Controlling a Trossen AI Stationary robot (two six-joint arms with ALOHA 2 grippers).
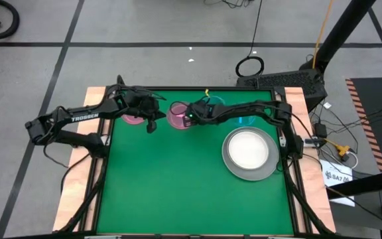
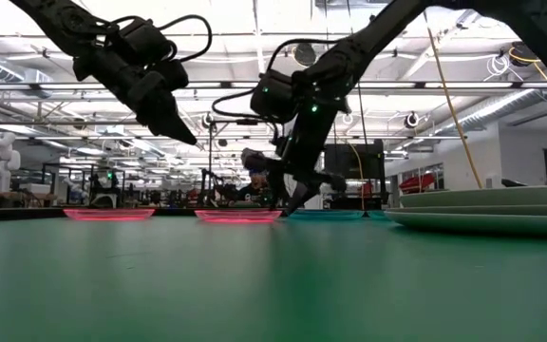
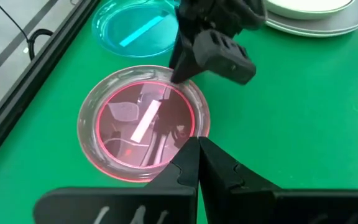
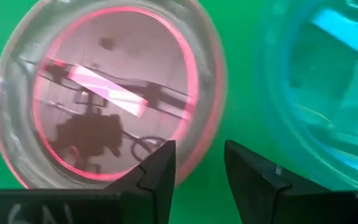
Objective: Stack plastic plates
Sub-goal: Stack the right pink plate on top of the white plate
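Two small pink plates lie flat on the green table: one (image 1: 132,119) partly under my left arm, the other (image 1: 176,114) (image 3: 129,124) (image 4: 104,93) at the far middle. My right gripper (image 1: 190,119) (image 2: 291,201) (image 4: 199,165) hangs open, slanting down, just over that plate's rim on the side toward a blue plate (image 4: 328,81) (image 3: 135,28). My left gripper (image 1: 152,124) (image 2: 177,125) (image 3: 197,152) is shut, holds nothing, and is raised above the table between the two pink plates. A white plate (image 1: 247,149) lies in a grey plate (image 1: 234,169) at the right.
A second blue plate (image 1: 245,120) lies under my right arm near the far right. The grey and white stack (image 2: 487,214) takes up the table's right side. Wooden rails (image 1: 85,166) border the mat on the left and right. The near half of the green mat (image 1: 178,192) carries nothing.
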